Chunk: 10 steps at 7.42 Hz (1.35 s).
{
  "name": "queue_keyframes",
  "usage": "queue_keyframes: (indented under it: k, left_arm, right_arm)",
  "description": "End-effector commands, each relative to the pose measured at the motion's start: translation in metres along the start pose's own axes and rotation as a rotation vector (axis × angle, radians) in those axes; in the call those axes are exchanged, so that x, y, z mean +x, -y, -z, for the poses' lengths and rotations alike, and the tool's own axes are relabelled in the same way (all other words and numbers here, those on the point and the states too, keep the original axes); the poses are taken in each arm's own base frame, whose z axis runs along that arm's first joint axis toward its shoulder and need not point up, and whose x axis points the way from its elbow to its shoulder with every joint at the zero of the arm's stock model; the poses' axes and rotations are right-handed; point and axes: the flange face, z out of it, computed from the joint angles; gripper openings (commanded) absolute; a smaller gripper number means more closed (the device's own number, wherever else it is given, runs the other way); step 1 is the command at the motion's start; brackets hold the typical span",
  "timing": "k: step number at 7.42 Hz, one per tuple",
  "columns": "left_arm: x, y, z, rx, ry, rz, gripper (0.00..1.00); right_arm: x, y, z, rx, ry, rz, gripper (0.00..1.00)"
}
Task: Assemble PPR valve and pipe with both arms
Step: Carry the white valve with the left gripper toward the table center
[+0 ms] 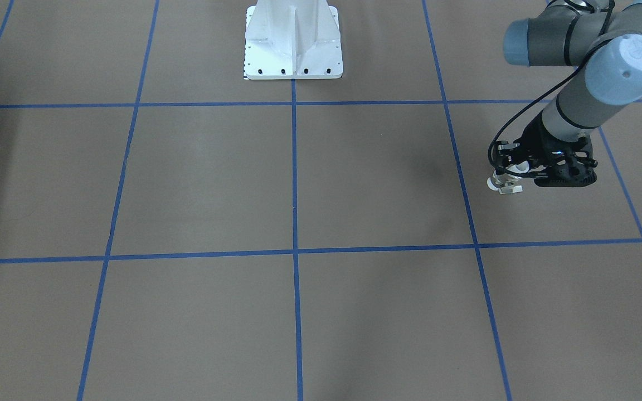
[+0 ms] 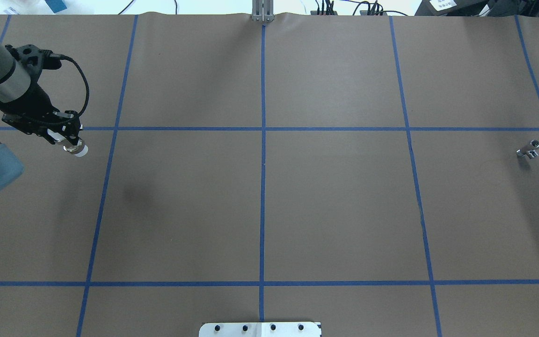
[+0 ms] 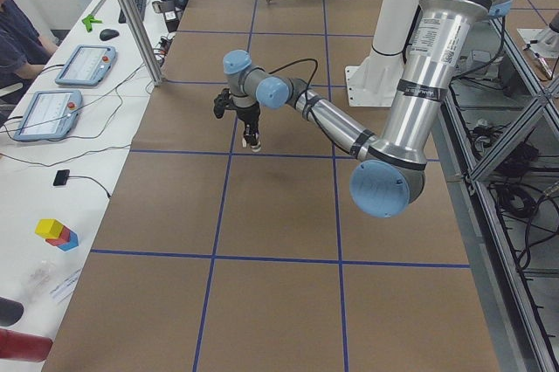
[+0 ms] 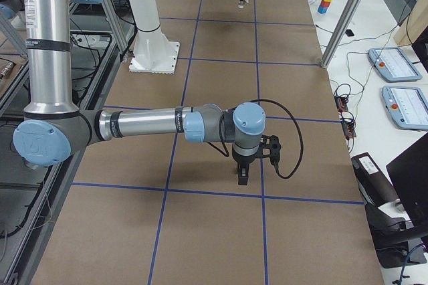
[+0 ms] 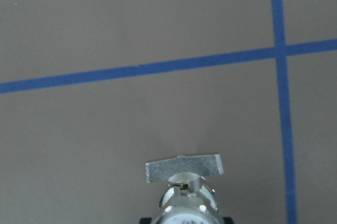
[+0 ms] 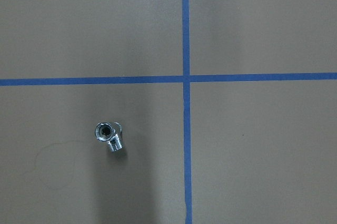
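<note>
PPR valve (image 2: 77, 149) pinched in left tool (image 2: 66, 138), clear of bench (image 2: 335, 210), left side. Pipe (image 2: 528, 150) lying on bench, far right, well apart from valve. Right tool (image 4: 242, 176): spread or pressed together, cannot tell.

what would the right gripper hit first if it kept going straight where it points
Probably the bare table: the right gripper points straight down, and the pipe lies off to one side.
</note>
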Motion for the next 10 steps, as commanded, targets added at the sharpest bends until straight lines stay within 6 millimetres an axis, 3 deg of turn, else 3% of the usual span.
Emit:
queue_keyframes:
  k: [1, 2, 3, 4, 5, 6, 7, 8, 10]
  left_arm:
    - [0.131, 0.001, 0.011, -0.002, -0.031, 0.099, 0.00]
    - [0.197, 0.000, -0.001, 0.039, 0.003, 0.133, 0.00]
    - [0.262, 0.014, -0.006, 0.037, 0.008, 0.171, 0.00]
    - [0.313, 0.035, 0.006, 0.039, 0.004, 0.182, 0.00]
    - [0.356, 0.045, 0.005, 0.026, 0.013, 0.185, 0.00]
    - [0.388, 0.052, 0.002, 0.061, 0.030, 0.174, 0.00]
    - [0.403, 0.051, -0.018, 0.080, 0.044, 0.151, 0.00]
    - [0.406, 0.052, -0.030, 0.081, 0.035, 0.138, 0.00]
    - [0.411, 0.049, -0.039, 0.078, 0.048, 0.119, 0.00]
  right_arm:
    - [-0.032, 0.019, 0.001, -0.042, -0.027, -0.012, 1.00]
    - [-0.033, 0.019, 0.000, -0.040, -0.035, -0.006, 1.00]
    - [-0.028, 0.015, -0.005, -0.046, -0.041, 0.002, 1.00]
    - [-0.031, 0.016, -0.003, -0.043, -0.039, 0.004, 1.00]
    - [-0.032, 0.017, -0.003, -0.042, -0.038, 0.005, 1.00]
    - [-0.032, 0.017, -0.003, -0.043, -0.036, -0.005, 1.00]
    - [-0.033, 0.017, -0.003, -0.042, -0.035, -0.004, 1.00]
    - [-0.035, 0.018, -0.002, -0.040, -0.031, -0.002, 1.00]
    - [-0.035, 0.018, -0.002, -0.040, -0.027, 0.000, 1.00]
